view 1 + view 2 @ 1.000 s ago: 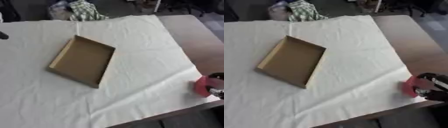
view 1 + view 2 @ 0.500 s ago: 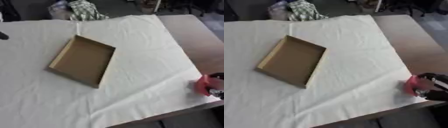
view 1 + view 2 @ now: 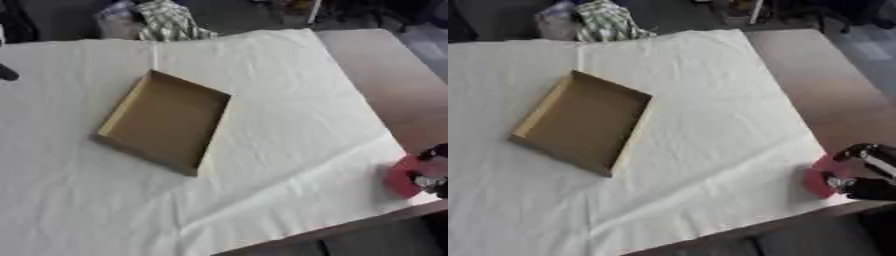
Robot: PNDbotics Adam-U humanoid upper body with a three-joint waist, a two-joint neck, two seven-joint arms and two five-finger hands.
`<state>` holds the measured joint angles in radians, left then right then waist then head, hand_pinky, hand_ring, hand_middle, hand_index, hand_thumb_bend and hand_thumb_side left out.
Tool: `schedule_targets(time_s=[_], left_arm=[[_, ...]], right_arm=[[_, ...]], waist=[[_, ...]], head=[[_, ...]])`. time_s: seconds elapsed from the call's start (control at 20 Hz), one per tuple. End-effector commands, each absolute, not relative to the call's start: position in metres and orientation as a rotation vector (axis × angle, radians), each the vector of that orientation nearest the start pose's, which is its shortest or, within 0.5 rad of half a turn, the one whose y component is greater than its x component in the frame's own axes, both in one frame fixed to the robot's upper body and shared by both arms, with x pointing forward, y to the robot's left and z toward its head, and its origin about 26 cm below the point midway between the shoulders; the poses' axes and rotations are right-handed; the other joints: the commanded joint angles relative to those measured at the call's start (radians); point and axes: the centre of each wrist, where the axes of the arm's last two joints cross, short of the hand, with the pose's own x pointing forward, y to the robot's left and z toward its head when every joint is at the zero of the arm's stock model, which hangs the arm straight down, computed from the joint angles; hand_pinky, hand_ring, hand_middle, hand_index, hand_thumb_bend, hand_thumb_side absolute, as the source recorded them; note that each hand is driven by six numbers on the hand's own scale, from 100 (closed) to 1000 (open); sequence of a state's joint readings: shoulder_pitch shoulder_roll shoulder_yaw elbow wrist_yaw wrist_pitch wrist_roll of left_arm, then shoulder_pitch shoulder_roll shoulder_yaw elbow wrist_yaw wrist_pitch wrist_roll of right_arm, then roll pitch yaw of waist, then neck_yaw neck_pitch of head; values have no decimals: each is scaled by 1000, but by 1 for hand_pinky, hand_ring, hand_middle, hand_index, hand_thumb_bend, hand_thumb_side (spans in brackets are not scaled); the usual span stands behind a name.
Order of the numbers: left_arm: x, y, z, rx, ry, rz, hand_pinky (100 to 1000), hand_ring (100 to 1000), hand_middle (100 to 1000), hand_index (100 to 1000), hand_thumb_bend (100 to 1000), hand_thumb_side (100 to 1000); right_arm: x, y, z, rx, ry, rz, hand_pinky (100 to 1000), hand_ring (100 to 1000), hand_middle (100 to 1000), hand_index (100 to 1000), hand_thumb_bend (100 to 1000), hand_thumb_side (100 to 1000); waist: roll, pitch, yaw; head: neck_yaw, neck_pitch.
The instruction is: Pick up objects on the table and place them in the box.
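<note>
Red object (image 3: 822, 176) at lower right of frame, clasped by right hand (image 3: 866, 172), fingers curled round it; cardboard box (image 3: 581, 121) left of centre.

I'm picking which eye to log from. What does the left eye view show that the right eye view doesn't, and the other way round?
Only the left eye view shows a small dark thing at the far left edge over the cloth; I cannot tell what it is. Only the right eye view shows most of the right hand, its fingers curled round the red object; in the left view the hand is cut off by the frame. Both show the open cardboard box, nothing in it, on the white cloth, and checked fabric beyond the table's far edge.
</note>
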<state>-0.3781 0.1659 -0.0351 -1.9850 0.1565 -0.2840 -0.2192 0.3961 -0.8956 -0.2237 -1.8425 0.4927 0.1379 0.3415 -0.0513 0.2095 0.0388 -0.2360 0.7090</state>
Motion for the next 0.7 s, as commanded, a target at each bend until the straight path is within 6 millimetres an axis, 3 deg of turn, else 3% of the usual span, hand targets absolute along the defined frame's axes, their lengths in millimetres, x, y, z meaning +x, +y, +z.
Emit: schedule_targets(time_s=[0.05,0.25,0.5,0.55,0.7], left_arm=[[306,216,212,453,3524,661,560,723,702,763,100,658],[306,216,212,454,3520,670,559,724,703,763,100,658],[306,215,212,460,3519,686,559,725,704,763,100,657],[306,215,212,460,3518,687,559,725,704,763,100,657],[306,215,212,462,3517,700,558,725,704,763,100,656]], right_arm=[[196,-454,138,-960,-893,1153,920,951,644,712,208,690],[197,-448,140,-987,-909,1149,915,924,557,641,213,660],[196,-445,141,-1008,-915,1150,909,902,517,614,200,607],[196,-444,140,-1004,-916,1150,906,890,504,600,181,520],[197,-444,140,-988,-919,1146,899,867,494,593,170,420]], waist=[[0,-9,1],[1,-8,3],[-1,-9,4],[-1,-9,5],[-1,-10,6]], head=[[-4,-9],[-5,-7],[-5,-7],[-4,-6],[-5,-6]])
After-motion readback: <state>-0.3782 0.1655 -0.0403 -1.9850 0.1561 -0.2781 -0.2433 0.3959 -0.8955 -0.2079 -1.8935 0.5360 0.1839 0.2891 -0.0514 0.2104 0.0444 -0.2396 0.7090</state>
